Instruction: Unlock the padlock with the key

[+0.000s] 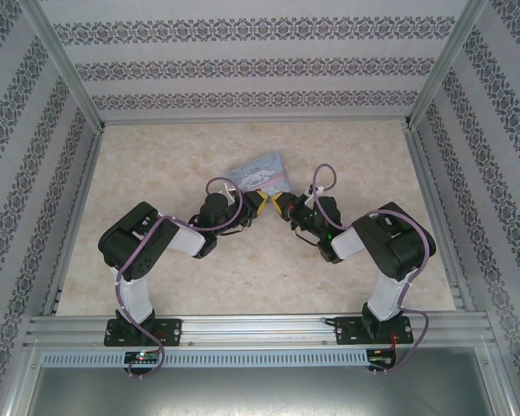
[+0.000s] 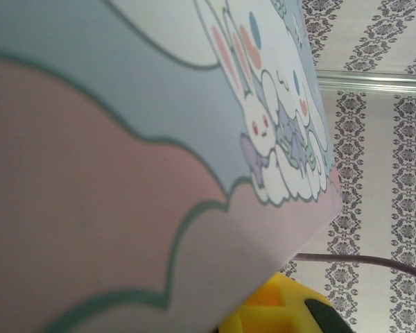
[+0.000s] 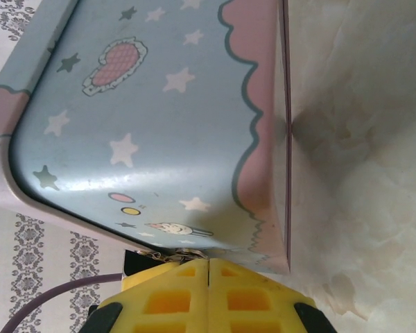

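The beige marbled surface point(image 1: 243, 286) is enclosed on the left, right and far sides by walls point(image 1: 243, 65) papered white with grey ornamental bands. Aluminium posts point(image 1: 63, 65) are set at the far corners, and an aluminium rail point(image 1: 260, 328) is laid along the near edge.

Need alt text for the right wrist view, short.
A light blue cartoon tin with stars and a pink scalloped border takes up most of the frame, marbled table to its right. The right arm's yellow fingers, shut together, meet its edge at bottom centre; a purple cable trails lower left.
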